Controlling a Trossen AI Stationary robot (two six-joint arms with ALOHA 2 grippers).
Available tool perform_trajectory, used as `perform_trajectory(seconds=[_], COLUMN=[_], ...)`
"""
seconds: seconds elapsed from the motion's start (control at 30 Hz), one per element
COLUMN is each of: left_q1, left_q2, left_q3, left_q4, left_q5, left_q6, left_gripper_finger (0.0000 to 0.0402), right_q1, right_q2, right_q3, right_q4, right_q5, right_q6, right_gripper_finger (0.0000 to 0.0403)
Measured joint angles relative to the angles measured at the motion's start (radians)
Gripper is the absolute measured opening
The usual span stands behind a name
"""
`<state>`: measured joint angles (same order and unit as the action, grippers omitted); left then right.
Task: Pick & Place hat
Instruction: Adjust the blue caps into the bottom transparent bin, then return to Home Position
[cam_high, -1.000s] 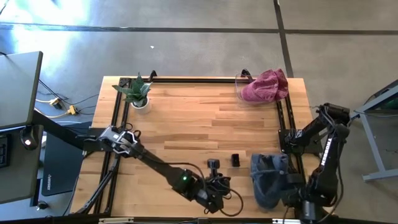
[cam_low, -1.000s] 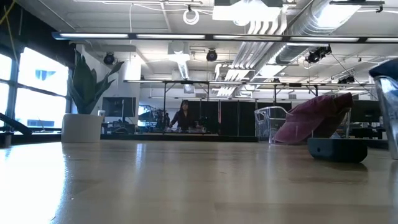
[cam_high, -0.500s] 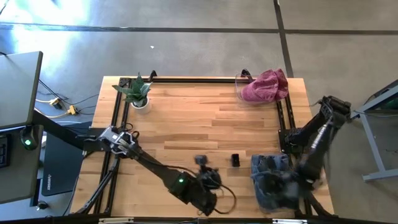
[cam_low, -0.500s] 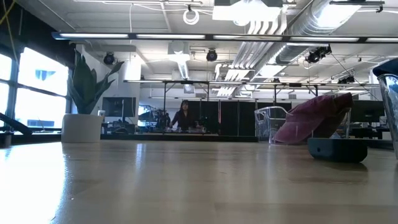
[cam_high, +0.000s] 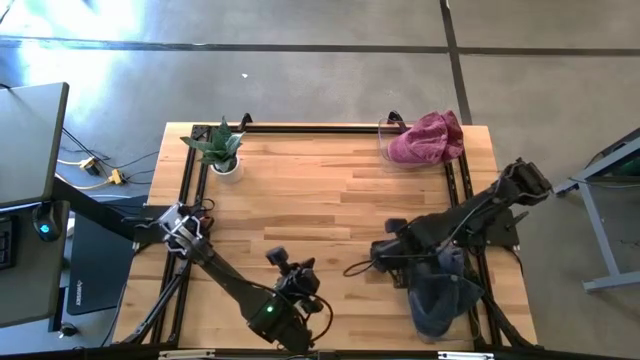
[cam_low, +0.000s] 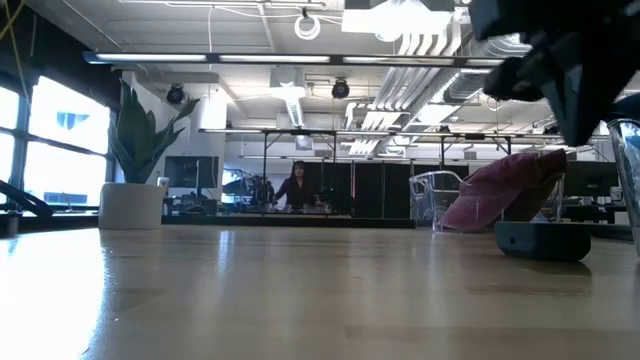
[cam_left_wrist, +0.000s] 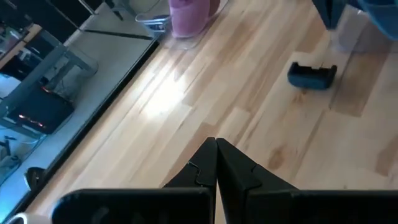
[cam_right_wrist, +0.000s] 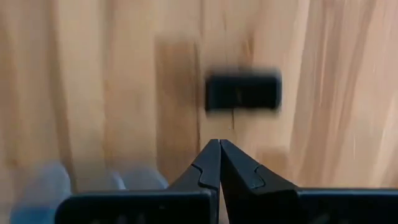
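Note:
A blue denim hat (cam_high: 438, 290) sits on a clear container near the table's near right corner. A pink hat (cam_high: 427, 137) sits in a clear container (cam_high: 388, 140) at the far right corner. My right gripper (cam_high: 381, 252) is shut and hovers just left of the blue hat, above a small black block (cam_right_wrist: 242, 92); its fingertips (cam_right_wrist: 219, 144) are together. My left gripper (cam_high: 273, 257) is shut too (cam_left_wrist: 216, 144), over bare wood near the table's near edge, left of the block (cam_left_wrist: 312, 74). Neither touches anything.
A potted plant (cam_high: 222, 150) stands at the far left corner. A black frame rail (cam_high: 320, 128) runs along the table's far edge and down both sides. The low view shows the block (cam_low: 542, 240), the pink hat (cam_low: 510, 188) and a person (cam_low: 296, 185) far behind the table.
My right arm has swung from the near right corner out over the table toward the left, passing over the blue hat, and now stands above the black block. My left gripper has drawn back toward the table's left. The pink hat and the block have stayed in place; the blue hat has shifted a little to the right.

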<state>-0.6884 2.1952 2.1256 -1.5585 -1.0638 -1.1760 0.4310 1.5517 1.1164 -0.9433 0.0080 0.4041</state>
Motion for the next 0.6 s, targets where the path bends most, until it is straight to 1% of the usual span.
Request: perform_trajectory(seconds=[0.07,0.17,0.33,0.4,0.5,0.53,0.57,0.6], left_q1=[-0.001,0.0,0.002,0.003,0.021,0.032,0.047,0.065], left_q2=[-0.001,-0.001,-0.001,-0.001,-0.001,-0.001,-0.001,-0.001], left_q3=[-0.015,-0.027,-0.028,-0.028,-0.028,-0.028,-0.028,-0.028], left_q4=[-0.001,0.01,0.033,0.051,0.1,0.119,0.144,0.18], left_q5=[0.006,0.032,0.036,0.033,0.058,0.06,0.06,0.064], left_q6=[-0.007,-0.011,-0.01,-0.011,0.023,0.055,0.096,0.147], left_gripper_finger=[0.0,0.0,0.0,0.0,0.0,0.0,0.0,0.0], right_q1=[-0.008,-0.013,-0.013,-0.009,0.014,0.023,0.028,0.025], right_q2=[0.001,-0.003,-0.005,-0.012,-0.068,-0.11,-0.157,-0.209], right_q3=[0.0,0.0,0.0,0.0,-0.004,-0.021,-0.049,-0.086], right_q4=[-0.079,-0.191,-0.336,-0.35,-0.333,-0.294,-0.236,-0.168], right_q5=[-0.022,-0.024,0.002,0.041,0.183,0.232,0.254,0.255], right_q6=[0.02,0.062,0.096,0.089,0.052,0.037,0.026,0.013], right_gripper_finger=[0.0,0.0,0.0,0.0,0.0,0.0,0.0,0.0])
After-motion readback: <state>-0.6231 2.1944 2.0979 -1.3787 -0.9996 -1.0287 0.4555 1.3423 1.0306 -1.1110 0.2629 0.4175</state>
